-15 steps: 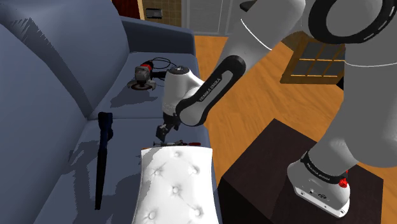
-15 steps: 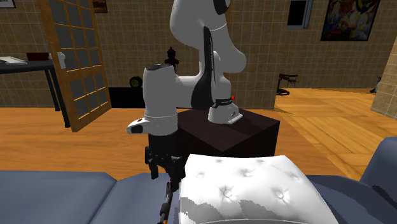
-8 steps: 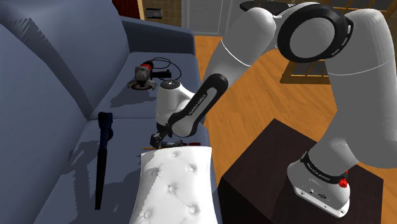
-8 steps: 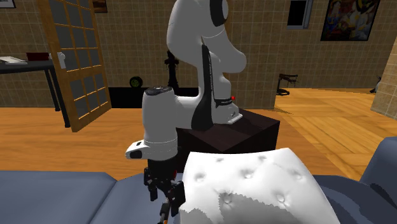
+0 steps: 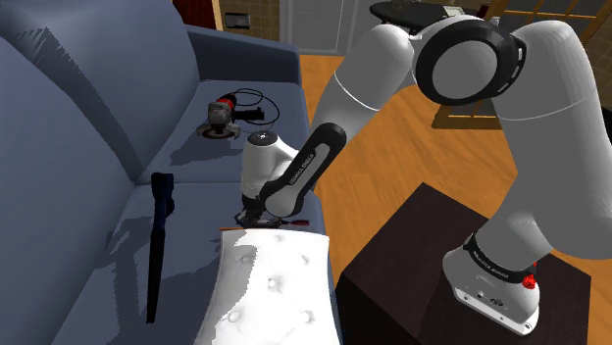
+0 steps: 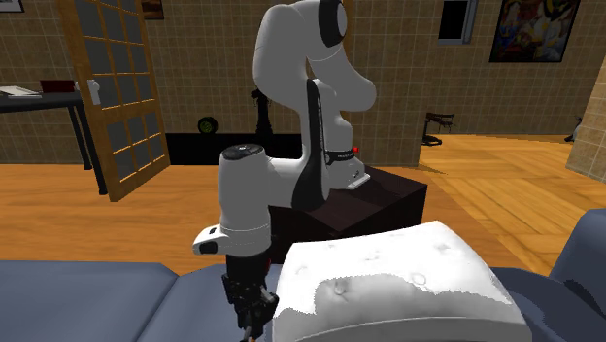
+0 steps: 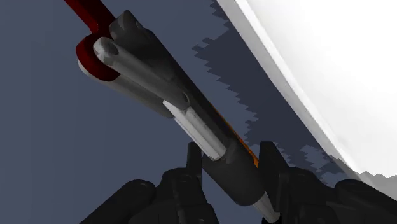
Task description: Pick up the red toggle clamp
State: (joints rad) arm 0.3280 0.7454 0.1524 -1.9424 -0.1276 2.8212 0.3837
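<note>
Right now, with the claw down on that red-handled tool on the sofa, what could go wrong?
1. The gripper sits near one end of the long toggle clamp. On lifting, the far end with the red handle could sag or twist out of the grip.
2. The white cushion lies right beside the gripper, so the arm may nudge it or catch on it while rising.

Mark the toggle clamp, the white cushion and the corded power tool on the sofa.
toggle clamp (image 7: 184,111): wrist view, grey bar at mid-body.
white cushion (image 5: 270,289): shoulder view, tufted top face.
corded power tool (image 5: 220,115): shoulder view, its body.
</note>
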